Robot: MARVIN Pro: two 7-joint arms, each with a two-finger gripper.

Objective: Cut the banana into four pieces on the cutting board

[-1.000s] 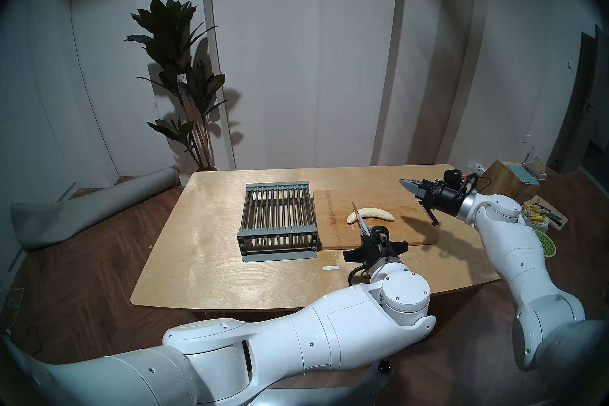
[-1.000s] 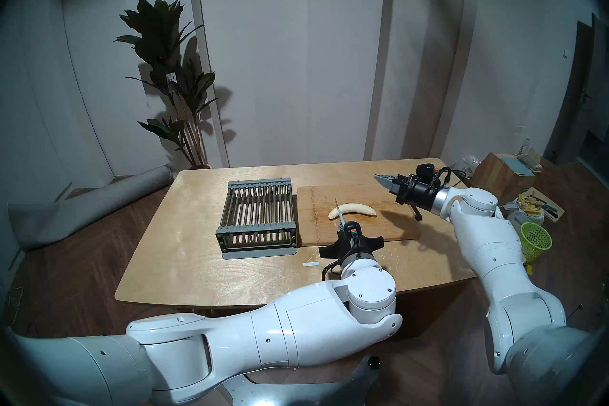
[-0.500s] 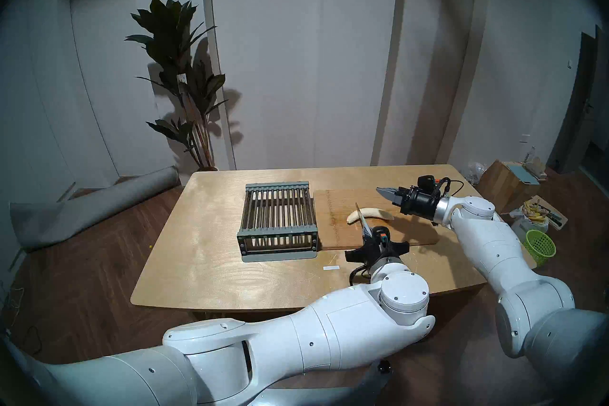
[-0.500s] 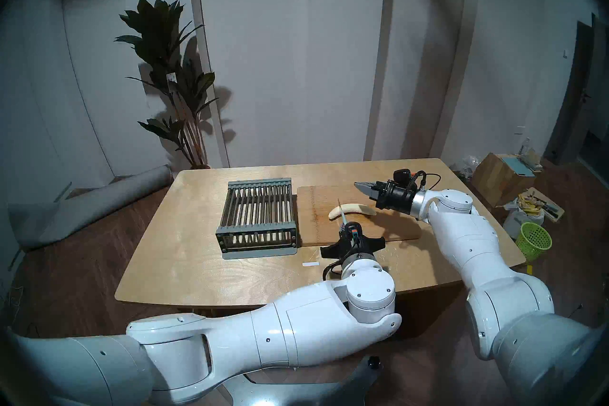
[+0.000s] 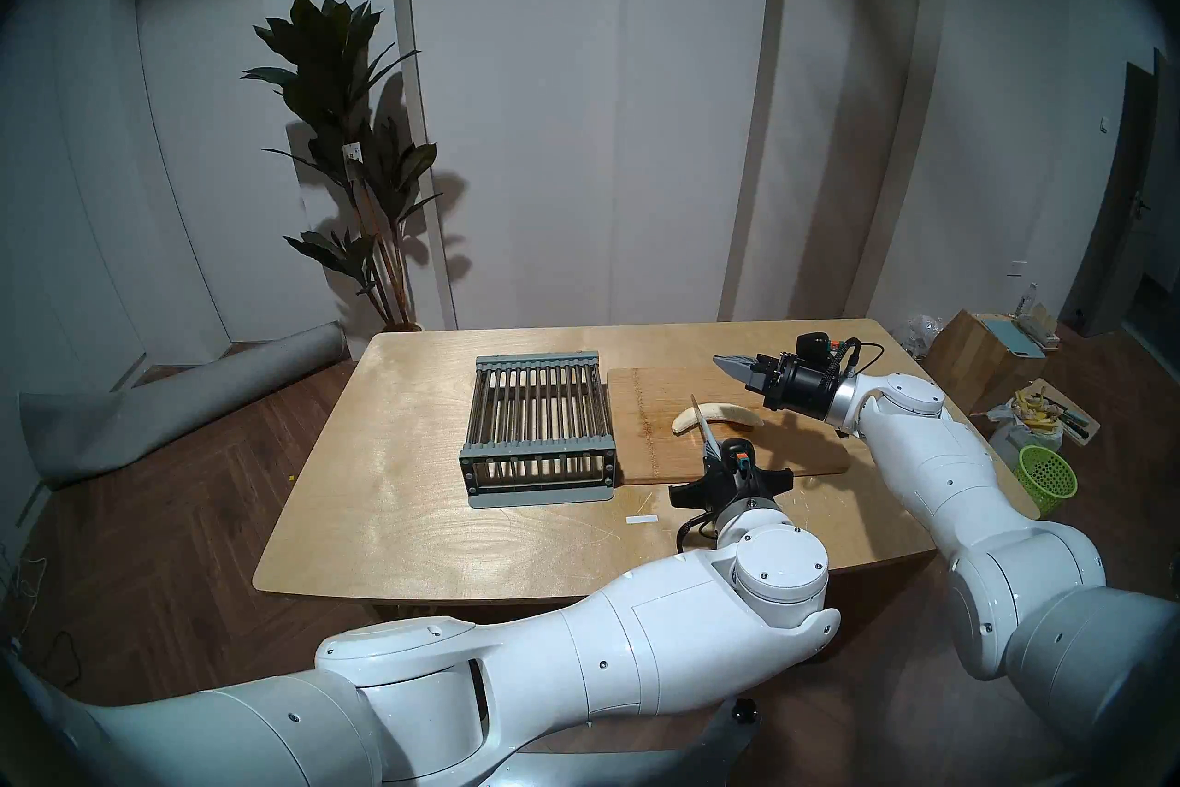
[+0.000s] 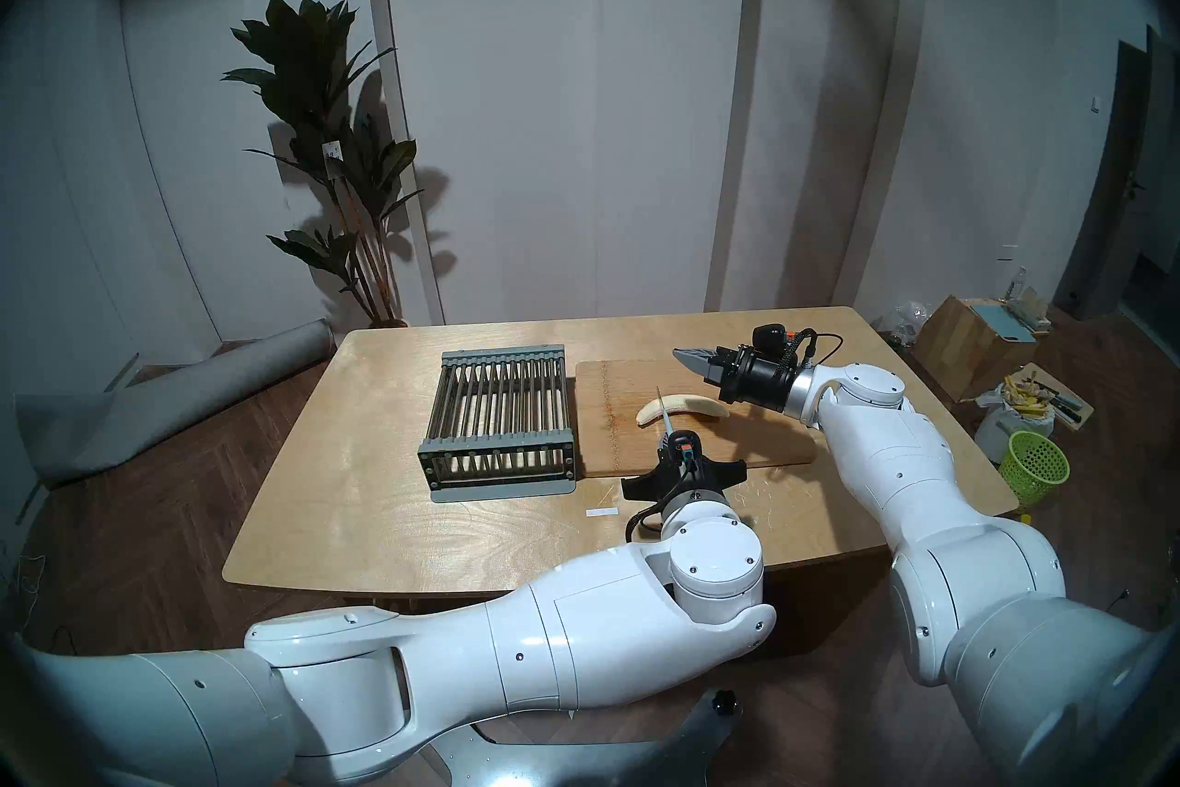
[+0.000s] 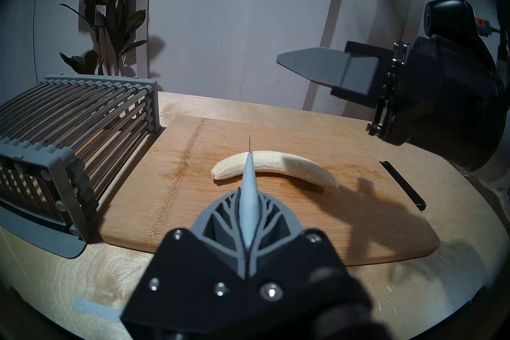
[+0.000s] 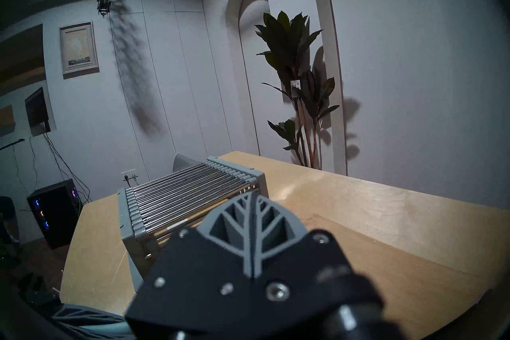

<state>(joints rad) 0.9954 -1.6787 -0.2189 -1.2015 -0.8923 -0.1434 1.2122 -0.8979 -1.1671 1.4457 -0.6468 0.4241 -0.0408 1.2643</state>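
Table [image 5: 408, 511] of pale rounded plywood lies beneath our two tools. Just left of the left tool [image 7: 249, 209] we see the grey slatted metal rack [image 5: 539, 428]; ahead of it lies the light-brown rectangular wooden cutting board [image 5: 798, 447]. Our right tool [image 5: 725, 363], fingers pressed together and empty, hangs above the board's far side. The left tool clamps the grey-handled thin knife [image 7: 249, 179], whose blade points over the peeled cream-white curved banana [image 7: 289, 167], whole, directly ahead.

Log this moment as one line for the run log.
left gripper: shut on knife, over banana | right gripper: shut, empty, above board | banana: whole, uncut
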